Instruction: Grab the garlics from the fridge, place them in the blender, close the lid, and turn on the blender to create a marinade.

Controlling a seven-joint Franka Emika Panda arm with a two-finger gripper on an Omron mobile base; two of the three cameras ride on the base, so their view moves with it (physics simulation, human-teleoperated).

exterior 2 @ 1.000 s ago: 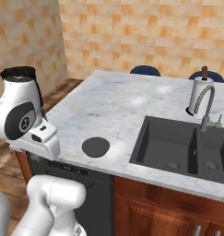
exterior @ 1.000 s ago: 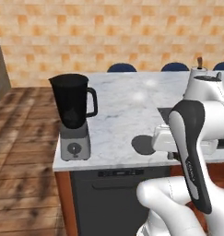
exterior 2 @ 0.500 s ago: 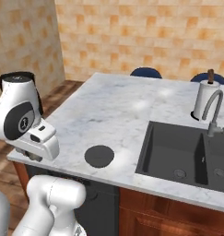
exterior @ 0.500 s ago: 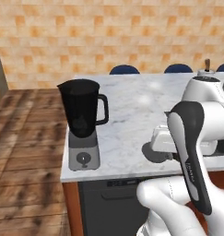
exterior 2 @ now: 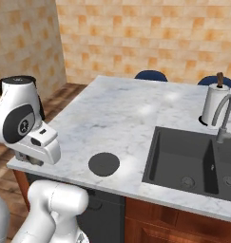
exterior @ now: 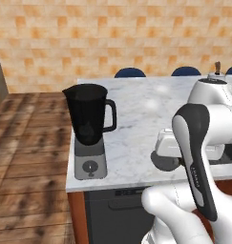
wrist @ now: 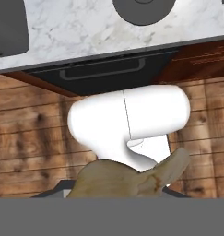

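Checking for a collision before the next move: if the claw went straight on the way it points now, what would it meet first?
Probably the robot's own white body, which sits dead ahead past the garlic the shut claw holds; behind that lies wooden floor. Depth is hard to judge.

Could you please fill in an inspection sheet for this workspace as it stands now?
Surface: white marble counter, with a dark sink set into it.
Job's things: blender at the counter's corner, jar open; lid flat on the counter, apart from it; garlic in the gripper.
Clutter: paper towel roll beside the faucet.
Grippers: gripper shut on the garlic.
Cables: nothing seen.
Surroundings: tiled wall, wood floor, blue stools behind the counter.
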